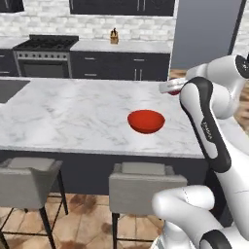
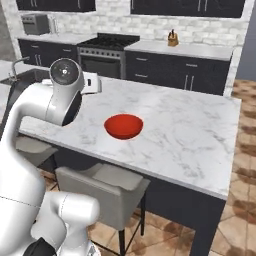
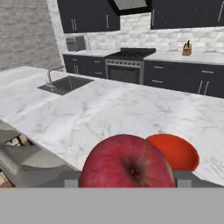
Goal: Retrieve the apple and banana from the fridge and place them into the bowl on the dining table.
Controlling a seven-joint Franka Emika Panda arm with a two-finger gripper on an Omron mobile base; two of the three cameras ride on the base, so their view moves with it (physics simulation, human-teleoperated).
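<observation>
My gripper [image 3: 127, 180] is shut on the dark red apple [image 3: 127, 159], which bulges large at the bottom of the hand view. From the left base view the hand [image 1: 169, 87] hovers over the far right part of the white marble dining table [image 1: 73, 112], a sliver of the apple [image 1: 173, 92] showing under it. The glossy red bowl [image 1: 146, 120] sits on the table, nearer than the hand and a little left of it; the bowl [image 3: 175, 151] peeks out just behind the apple. The bowl [image 2: 123, 126] holds nothing. The banana is out of view.
Two grey stools [image 1: 146, 187] stand at the table's near edge. A sink [image 3: 65, 84] is set in the table's left end. Dark cabinets, a stove [image 1: 44, 53] and a knife block [image 1: 114, 36] line the back wall. The tall grey fridge [image 1: 204, 34] stands back right.
</observation>
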